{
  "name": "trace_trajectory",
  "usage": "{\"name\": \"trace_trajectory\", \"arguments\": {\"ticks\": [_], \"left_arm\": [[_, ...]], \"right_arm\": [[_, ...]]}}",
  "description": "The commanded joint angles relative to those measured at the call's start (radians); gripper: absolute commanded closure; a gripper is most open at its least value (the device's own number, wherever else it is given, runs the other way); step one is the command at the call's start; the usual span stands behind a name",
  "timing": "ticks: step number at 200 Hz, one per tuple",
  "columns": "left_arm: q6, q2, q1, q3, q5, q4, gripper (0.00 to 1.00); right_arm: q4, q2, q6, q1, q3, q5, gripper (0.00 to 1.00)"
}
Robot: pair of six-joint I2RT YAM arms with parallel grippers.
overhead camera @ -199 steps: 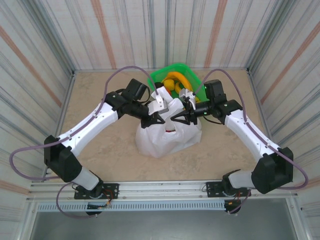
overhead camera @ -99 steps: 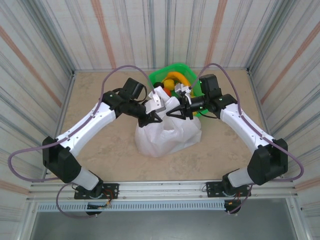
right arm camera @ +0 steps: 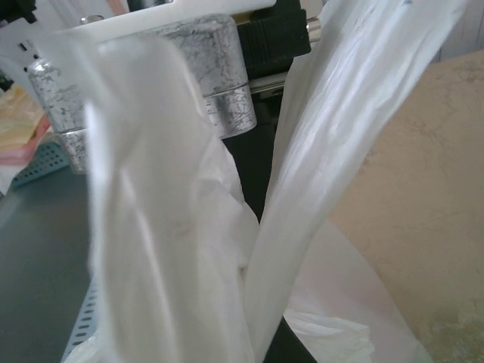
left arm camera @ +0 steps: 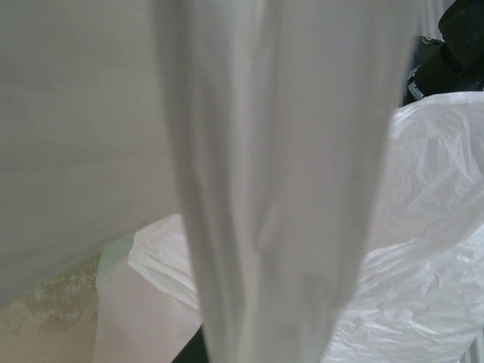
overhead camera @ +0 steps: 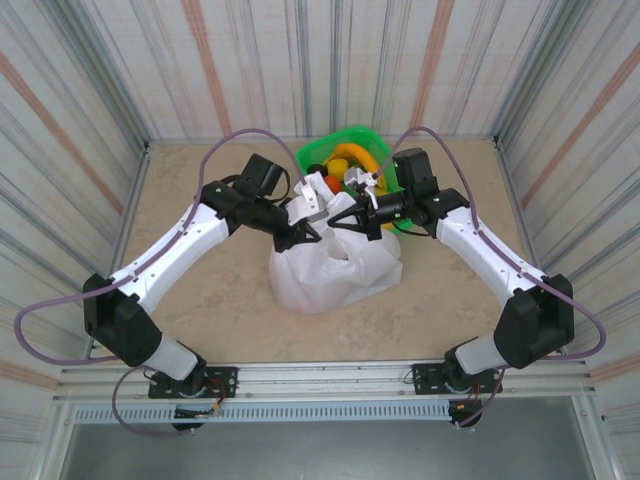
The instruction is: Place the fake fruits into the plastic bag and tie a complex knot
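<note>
Left tool (overhead camera: 306, 233) and right tool (overhead camera: 348, 222) clench handles of plastic bag (overhead camera: 330, 275), at its 12 o'clock. Best: cross handles under even tension, slowly.

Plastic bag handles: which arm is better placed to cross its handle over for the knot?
Probably right: the right gripper holds a taut handle over the plastic bag middle, close beside the left gripper, which sits nearer the bag's left side.

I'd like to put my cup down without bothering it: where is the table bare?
Bare table lies between the plastic bag and the near rail, and in the far-left corner beside the green basket. The middle is crowded: left arm and right arm meet over the bag.
</note>
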Motion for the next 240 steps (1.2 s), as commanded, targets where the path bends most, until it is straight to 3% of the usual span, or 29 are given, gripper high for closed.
{"name": "trace_trajectory", "arguments": {"ticks": [1, 9, 40, 94, 135, 177, 240], "left_arm": [[0.007, -0.037, 0.020, -0.022, -0.001, -0.012, 0.85], [0.002, -0.045, 0.025, -0.025, 0.003, -0.007, 0.74], [-0.023, -0.101, 0.049, -0.070, 0.064, 0.058, 0.49], [-0.203, -0.283, 0.177, -0.202, 0.262, 0.333, 0.28], [-0.507, -0.387, 0.351, -0.325, 0.391, 0.650, 0.22], [-0.873, -0.368, 0.523, -0.414, 0.356, 0.917, 0.22], [-1.035, -0.197, 0.508, -0.405, 0.299, 1.069, 0.22]], "right_arm": [[0.029, -0.016, 0.011, 0.006, 0.003, 0.002, 1.00], [0.034, -0.019, 0.011, 0.006, -0.001, 0.009, 1.00], [0.035, -0.019, 0.011, 0.006, -0.002, 0.020, 1.00], [0.036, -0.025, 0.008, 0.009, -0.008, 0.037, 1.00], [0.042, -0.034, -0.002, 0.010, -0.015, 0.055, 1.00], [0.058, -0.046, -0.005, 0.010, -0.025, 0.061, 1.00], [0.081, -0.059, -0.008, 0.010, -0.043, 0.052, 1.00]]}}
